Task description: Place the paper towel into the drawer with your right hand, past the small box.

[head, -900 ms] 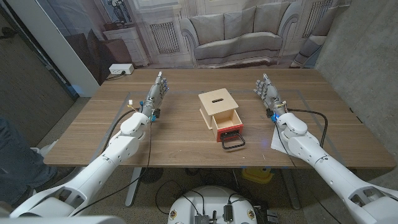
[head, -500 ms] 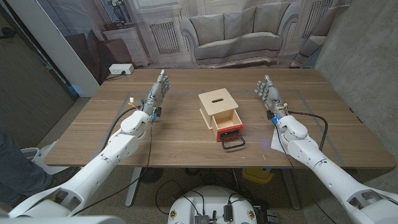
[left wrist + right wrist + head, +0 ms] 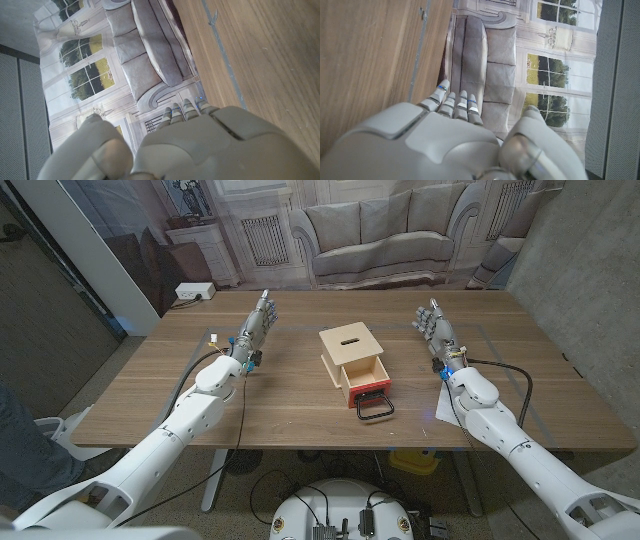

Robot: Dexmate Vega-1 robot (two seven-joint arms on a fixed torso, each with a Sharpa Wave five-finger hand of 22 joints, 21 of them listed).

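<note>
The paper towel lies on the table (image 3: 300, 395) under my right forearm; the small box (image 3: 352, 351) with its drawer (image 3: 365, 380) pulled open sits at centre, at about nine o'clock from my right hand (image 3: 434, 328), the nearer one. Both that and the left hand (image 3: 257, 325) stand upright, fingers apart, holding nothing; I judge nothing started.

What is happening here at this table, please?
A two-armed robot stands at a wooden table, and neither hand is handling anything. The left hand and the right hand are raised on either side of a small wooden box, fingers apart, holding nothing. The box's drawer is pulled open toward the robot; it has a red front and a black handle. The paper towel lies on the table under the right forearm, so that step has not started.
</note>
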